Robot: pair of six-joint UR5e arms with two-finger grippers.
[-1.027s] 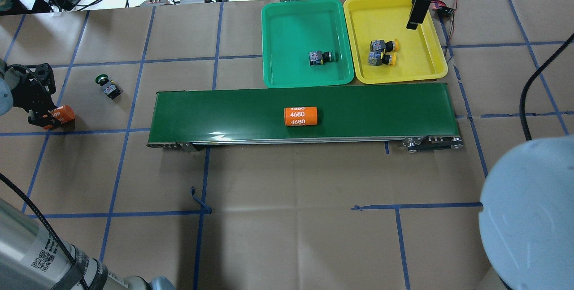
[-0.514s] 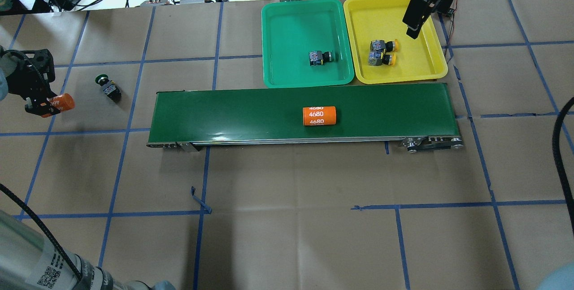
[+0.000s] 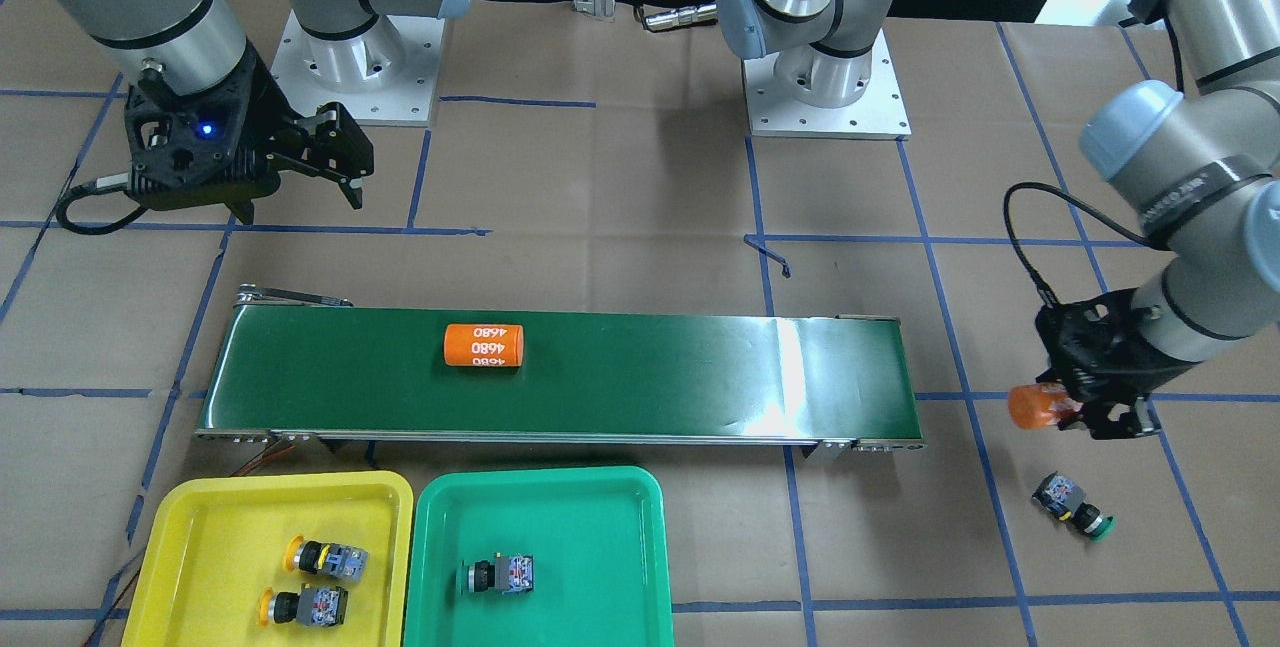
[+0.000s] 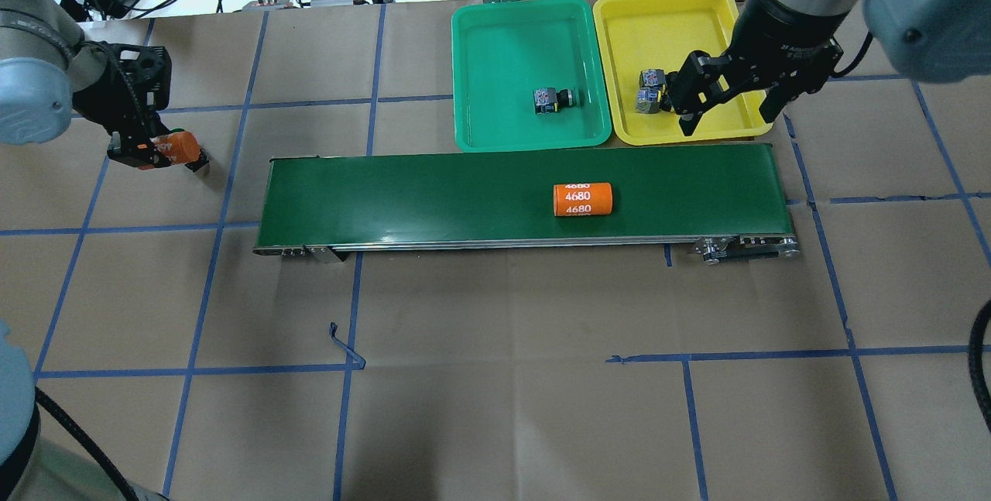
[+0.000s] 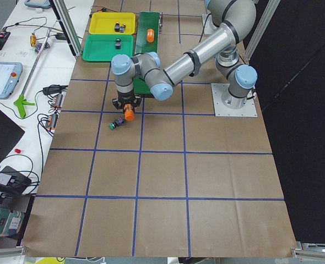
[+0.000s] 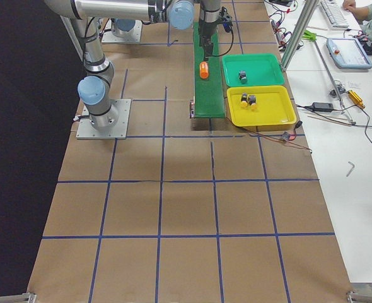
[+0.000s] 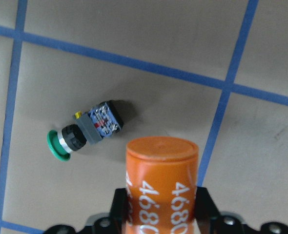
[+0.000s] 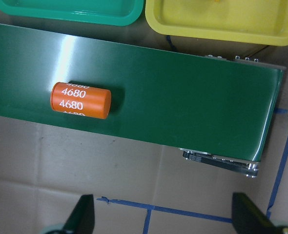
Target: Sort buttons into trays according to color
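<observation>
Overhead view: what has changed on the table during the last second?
The loose orange cylinder rode the belt toward the trays' end. The left hand, still shut on a second cylinder, moved forward, closer to the green button on the table. The open right hand swung from the far corner of the yellow tray to its near rim. Nothing else moved.

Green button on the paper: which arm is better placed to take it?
Left, probably: the left claw hangs beside the green button, though shut on an orange cylinder. The right claw is open but far off.
</observation>
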